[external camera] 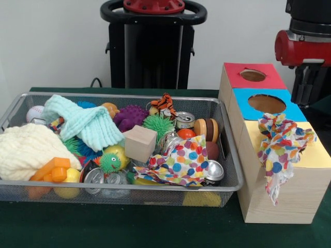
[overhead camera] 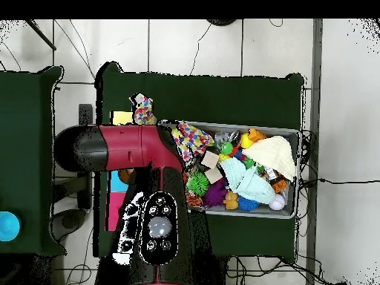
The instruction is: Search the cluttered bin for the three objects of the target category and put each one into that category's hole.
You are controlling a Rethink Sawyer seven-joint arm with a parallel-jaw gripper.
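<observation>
White floppy cloth printed with bright polka dots [external camera: 282, 146], bunched over the yellow-surrounded cut-out topping the nearest pale wooden box [external camera: 318, 155], one tail drooping down the box's front face; hole itself hidden under the fabric. Second thin dotted cloth piece [external camera: 181, 163] spread flat inside the wide grey wire-mesh tray [external camera: 155, 195], at its end nearest the boxes, partly draped over silver cans [external camera: 213, 170] and just beside a plain wooden cube [external camera: 140, 143]. Third piece not made out anywhere. Elsewhere in the tray: thick mint-green knitted cloth [external camera: 85, 122] lying over a cream knitted cloth [external camera: 26, 150] at the opposite end, orange plastic blocks [external camera: 51, 169], purple spiky ball [external camera: 131, 117], green spiky ball [external camera: 158, 126], small tiger toy [external camera: 164, 103], white baseball [external camera: 34, 112]. Behind the yellow-topped box, in a row, a blue-surrounded cut-out [external camera: 267, 104] and then a red-surrounded cut-out [external camera: 253, 75], both uncovered. Everything set on a dark green bench [external camera: 119, 227]. From overhead, red and black arm [overhead camera: 130, 148] stretched across the boxes, covering most of them, dotted fabric showing just past it. Hand beneath the arm; clenched shut.
</observation>
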